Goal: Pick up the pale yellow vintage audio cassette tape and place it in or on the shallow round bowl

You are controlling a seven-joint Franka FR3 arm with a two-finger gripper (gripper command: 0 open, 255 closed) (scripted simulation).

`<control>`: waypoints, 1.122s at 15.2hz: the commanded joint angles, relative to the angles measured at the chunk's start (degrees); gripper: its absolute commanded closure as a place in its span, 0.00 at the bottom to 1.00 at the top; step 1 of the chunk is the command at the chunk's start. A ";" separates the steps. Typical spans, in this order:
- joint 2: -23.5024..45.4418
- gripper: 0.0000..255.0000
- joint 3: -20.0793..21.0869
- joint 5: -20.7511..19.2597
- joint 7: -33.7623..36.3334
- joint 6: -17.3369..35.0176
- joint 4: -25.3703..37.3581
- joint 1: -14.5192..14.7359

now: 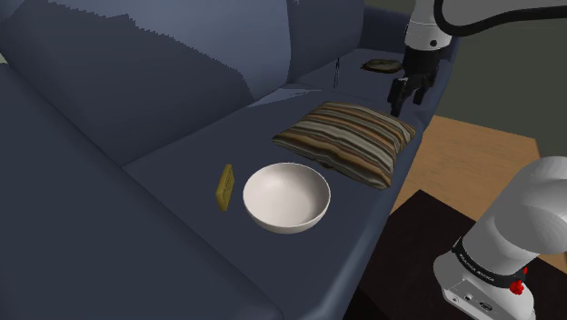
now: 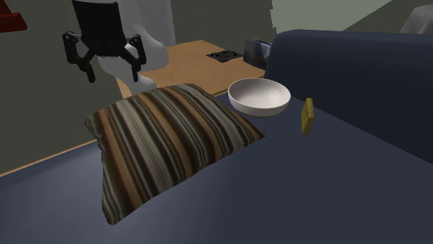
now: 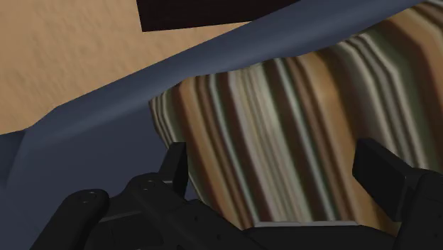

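Item: end effector [image 2: 112,69], fingers apart and empty; we log it above the striped cushion [image 1: 345,141], well apart from the task's thing.

Item: pale yellow cassette [image 1: 224,186], standing on edge on the sofa seat [image 1: 182,155], just beside the white bowl [image 1: 291,218]; whether they touch, we cannot tell.

Risk, as we judge it: a descending finger clips the bowl or topples the thin cassette flat onto the soft seat, spoiling the grasp.
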 commanded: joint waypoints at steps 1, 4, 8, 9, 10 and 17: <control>0.00 0.00 0.00 0.00 0.00 0.00 0.00 0.00; 1.42 0.00 3.80 3.07 5.91 1.07 -0.13 1.13; 4.62 0.00 8.81 6.86 13.68 2.91 0.86 2.46; 5.63 0.00 10.03 7.71 15.61 3.43 1.31 2.75; 6.72 0.00 11.25 8.51 17.53 3.97 1.85 3.00; 16.51 0.00 18.90 11.99 31.19 7.89 7.84 4.69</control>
